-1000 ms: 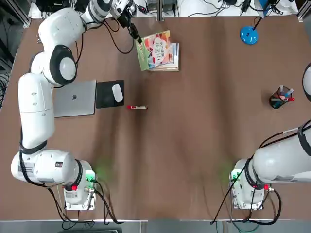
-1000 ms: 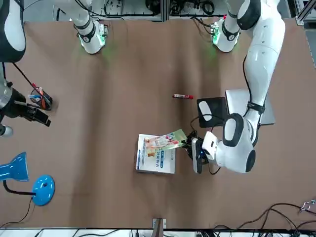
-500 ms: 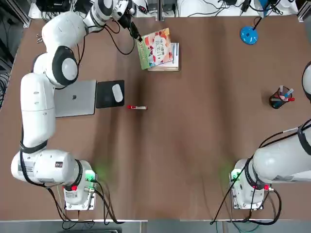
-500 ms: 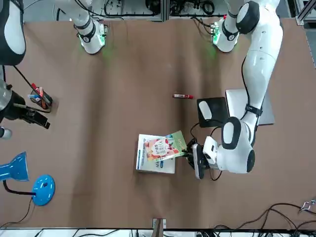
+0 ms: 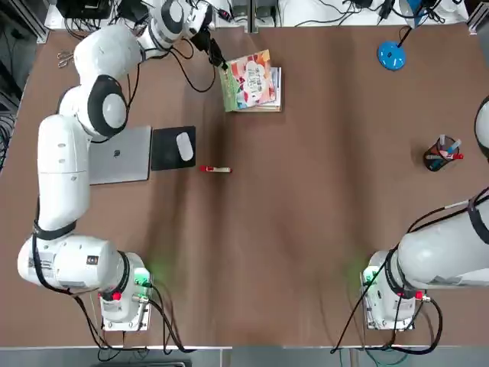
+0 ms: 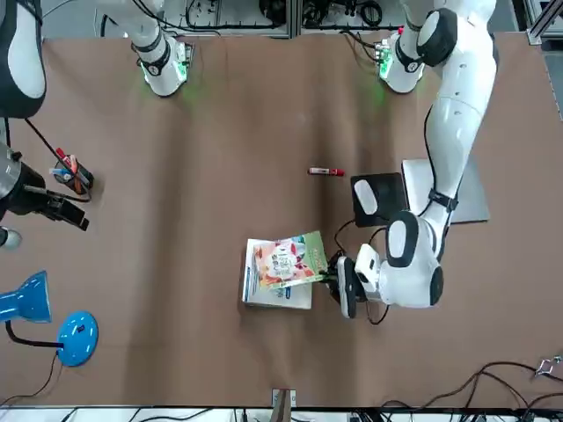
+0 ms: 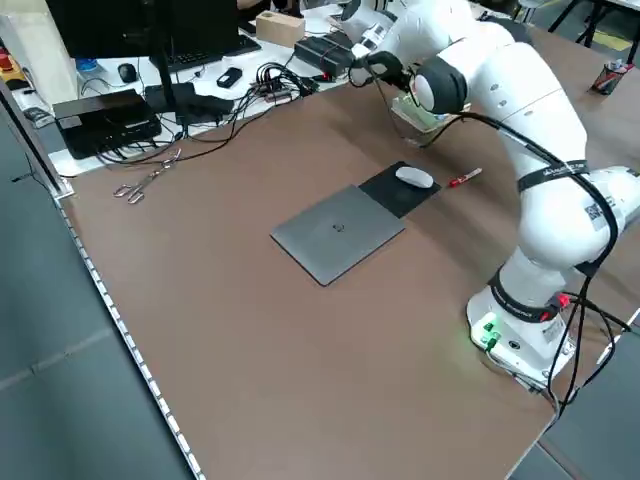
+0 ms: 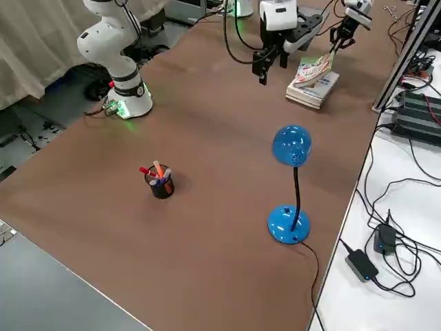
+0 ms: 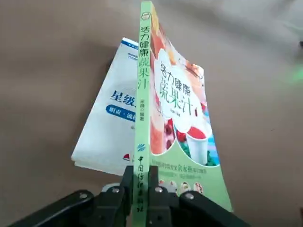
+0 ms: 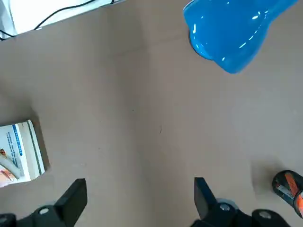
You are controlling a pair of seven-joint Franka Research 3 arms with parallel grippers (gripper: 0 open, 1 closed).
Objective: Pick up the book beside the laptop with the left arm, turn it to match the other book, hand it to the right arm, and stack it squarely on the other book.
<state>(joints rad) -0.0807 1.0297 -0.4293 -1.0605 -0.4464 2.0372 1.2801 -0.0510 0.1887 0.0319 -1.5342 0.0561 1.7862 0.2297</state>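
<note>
Left gripper point(image 9: 140, 187) clamps the colourful book point(image 9: 180, 109) above the brown bench point(image 5: 306, 229). Right gripper point(image 10: 142, 196) wide, empty, over bench.

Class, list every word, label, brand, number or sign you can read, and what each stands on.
"活力健康蔬果汁": colourful book, spine and cover
"星级": white book, cut off by the colourful one
Colourful book's author and publisher lines, white book's smaller print: not surely readable
Laptop: logo only, too small
</note>
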